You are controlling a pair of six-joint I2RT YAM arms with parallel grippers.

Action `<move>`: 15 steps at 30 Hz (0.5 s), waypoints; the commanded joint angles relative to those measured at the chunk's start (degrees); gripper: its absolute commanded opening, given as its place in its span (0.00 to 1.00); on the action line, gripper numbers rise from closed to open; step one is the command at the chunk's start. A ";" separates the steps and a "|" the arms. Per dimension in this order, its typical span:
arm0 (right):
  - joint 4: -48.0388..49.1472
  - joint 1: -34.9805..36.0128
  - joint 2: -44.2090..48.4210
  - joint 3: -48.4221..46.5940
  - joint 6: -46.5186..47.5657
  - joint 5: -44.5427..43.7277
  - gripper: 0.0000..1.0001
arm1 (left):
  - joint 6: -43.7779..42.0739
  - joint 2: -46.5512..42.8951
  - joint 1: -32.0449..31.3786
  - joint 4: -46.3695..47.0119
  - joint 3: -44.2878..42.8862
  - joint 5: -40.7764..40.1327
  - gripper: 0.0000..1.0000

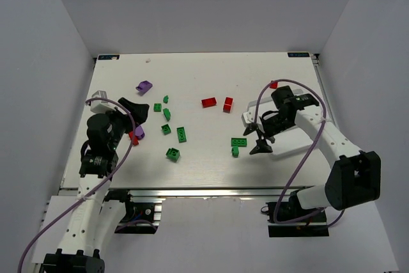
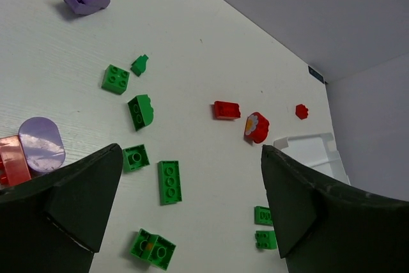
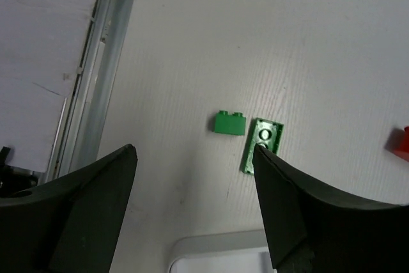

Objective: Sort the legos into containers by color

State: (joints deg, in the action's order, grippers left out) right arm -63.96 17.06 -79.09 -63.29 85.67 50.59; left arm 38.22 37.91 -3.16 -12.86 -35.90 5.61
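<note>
Green, red and purple legos lie loose on the white table. Green ones (image 1: 181, 134) cluster left of centre, and two more (image 1: 239, 141) lie by the right gripper. Two red bricks (image 1: 209, 101) sit mid-table, and one (image 1: 273, 84) sits far right. A purple brick (image 1: 144, 85) lies at the back left. A purple (image 1: 138, 132) and a red piece (image 1: 133, 137) lie beside the left arm. The white tray (image 1: 287, 148) lies mostly under the right arm. My left gripper (image 1: 137, 112) (image 2: 192, 151) is open and empty. My right gripper (image 1: 254, 139) (image 3: 195, 151) is open over a green brick (image 3: 229, 123) and a green plate (image 3: 261, 146).
The table's metal front rail (image 3: 108, 62) runs close to the right gripper. The tray's rounded corner (image 3: 217, 250) shows just below its fingers, and the tray's end (image 2: 313, 148) shows in the left wrist view. White walls enclose the table on three sides.
</note>
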 commanded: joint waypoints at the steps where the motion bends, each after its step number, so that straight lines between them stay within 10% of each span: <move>1: 1.19 5.50 1.92 -0.18 -3.11 -3.27 0.79 | 0.98 -0.03 0.08 2.22 0.74 2.65 0.98; 15: 19.90 13.17 1.22 8.00 -19.65 -18.76 0.68 | 1.51 1.29 0.08 4.96 3.64 5.03 0.98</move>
State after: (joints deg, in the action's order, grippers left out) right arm -51.90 29.32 -76.99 -56.64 71.72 37.32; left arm 39.88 39.48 -3.16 -8.58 -32.32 9.47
